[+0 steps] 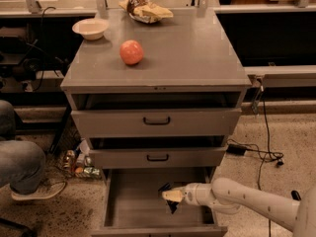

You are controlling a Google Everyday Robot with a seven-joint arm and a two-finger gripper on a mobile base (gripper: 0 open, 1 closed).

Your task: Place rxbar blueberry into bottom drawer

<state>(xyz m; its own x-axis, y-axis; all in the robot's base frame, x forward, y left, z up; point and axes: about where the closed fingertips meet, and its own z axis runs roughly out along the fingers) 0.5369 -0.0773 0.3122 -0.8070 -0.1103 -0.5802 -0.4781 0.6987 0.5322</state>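
The tool (pixel 170 196) reaches in from the right, clamped on the bar (pixel 171 207), which hangs roughly upright. The drawer (pixel 128 201) floor lies directly beneath it.

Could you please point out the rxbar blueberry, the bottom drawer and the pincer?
rxbar blueberry (pixel 171 207): camera view, lower end.
bottom drawer (pixel 133 201): camera view, bare floor.
pincer (pixel 169 195): camera view, tip, inside bottom drawer.

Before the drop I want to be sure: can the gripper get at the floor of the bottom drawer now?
Probably yes. The bottom drawer is pulled open, the gripper hangs just over its floor, and nothing seems to lie between them.
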